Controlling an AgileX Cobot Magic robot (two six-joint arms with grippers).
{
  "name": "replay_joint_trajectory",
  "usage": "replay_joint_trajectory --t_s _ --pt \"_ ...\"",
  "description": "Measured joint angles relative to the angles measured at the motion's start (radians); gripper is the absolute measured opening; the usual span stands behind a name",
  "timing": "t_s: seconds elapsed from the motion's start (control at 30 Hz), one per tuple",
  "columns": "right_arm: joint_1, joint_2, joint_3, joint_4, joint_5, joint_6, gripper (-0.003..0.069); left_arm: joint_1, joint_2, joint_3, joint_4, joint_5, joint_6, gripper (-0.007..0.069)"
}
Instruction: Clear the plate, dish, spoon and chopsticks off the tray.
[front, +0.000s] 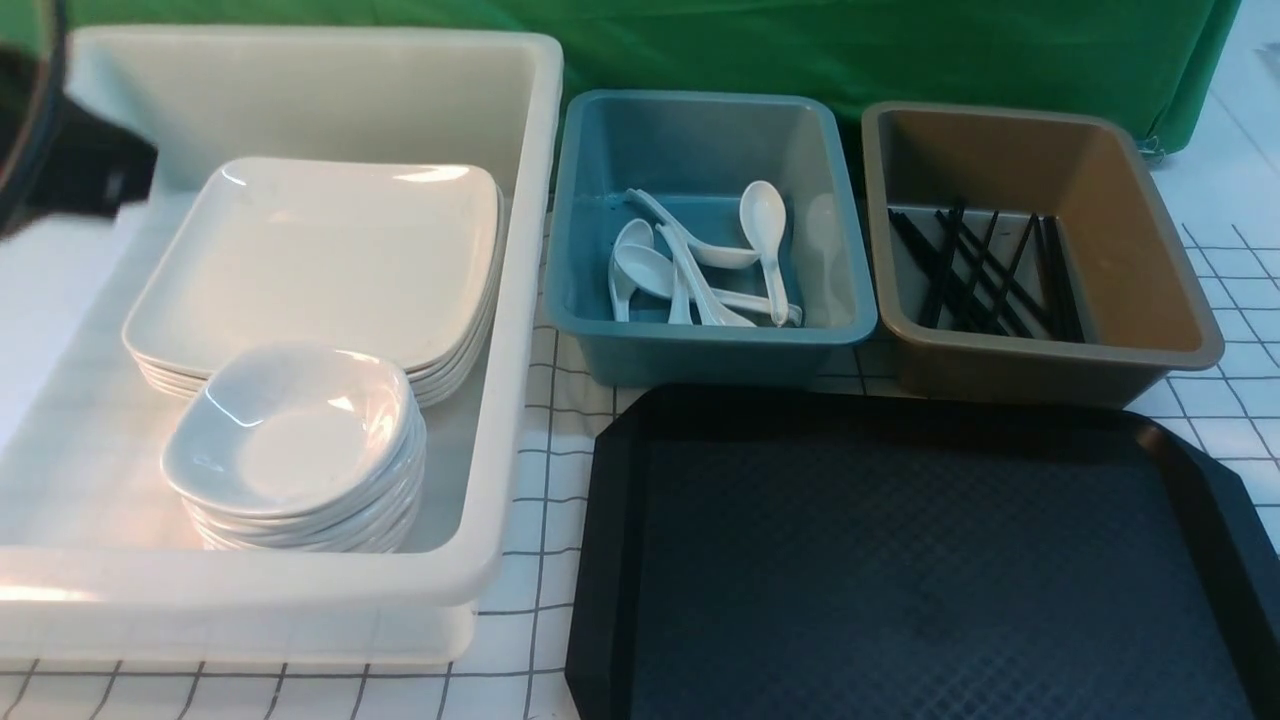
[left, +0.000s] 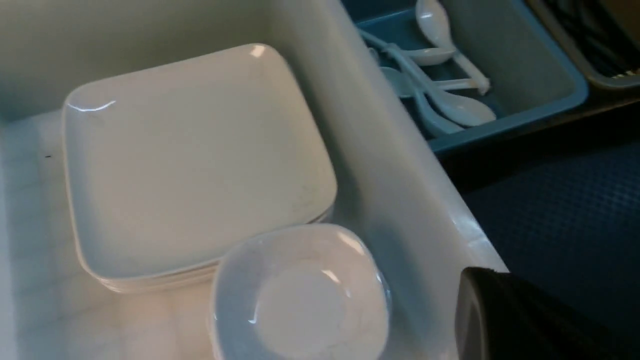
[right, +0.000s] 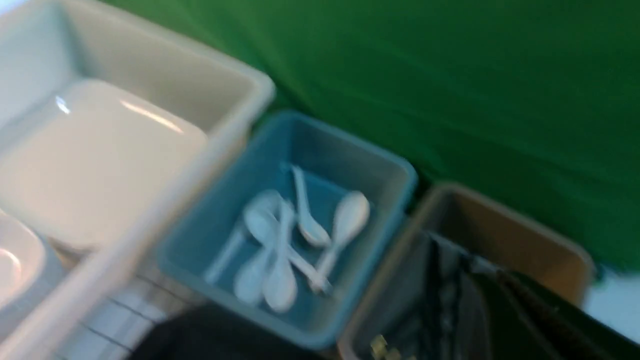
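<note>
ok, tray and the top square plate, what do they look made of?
Tray: looks like matte black moulded plastic, with a diamond-embossed surface and little glare. Plate: probably glazed ceramic or melamine, glossy white with sharp highlights at its corners; the look can't settle which.

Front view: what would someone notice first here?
Probably the big black tray at the near right, with nothing on it. Next, the white tub on the left, holding stacked square plates and small dishes. Behind the tray, a blue tub holds white spoons, and a brown tub holds black chopsticks.
</note>
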Motion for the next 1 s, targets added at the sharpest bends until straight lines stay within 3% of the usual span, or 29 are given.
replay_joint_trajectory --t_s 0.13,0.3,0.37,0.57,0.8,1.0 --pt "0.000 -0.180 0.265 -0.087 -0.100 0.058 -0.0001 0.000 -0.165 0.153 -0.013 -0.023 0.004 -0.0003" --pt "0.000 -0.518 0.664 -0.156 -0.370 0.170 0.0000 0.000 -0.388 0.388 -0.020 -0.124 0.006 -0.0003" --pt "0.000 -0.724 0.870 -0.161 -0.550 0.198 0.0003 0.000 -0.485 0.506 -0.047 -0.222 0.008 -0.0003" --pt "0.000 -1.147 1.242 -0.164 -0.882 0.252 0.0009 0.000 -0.579 0.683 -0.154 -0.461 0.008 -0.0003" --pt "0.000 -1.404 1.415 -0.164 -0.990 0.263 0.0011 0.000 -0.577 0.711 -0.204 -0.551 0.008 -0.0003" --pt "0.000 -1.418 1.419 -0.166 -1.011 0.263 0.0042 0.000 -0.577 0.711 -0.212 -0.576 0.008 -0.0003"
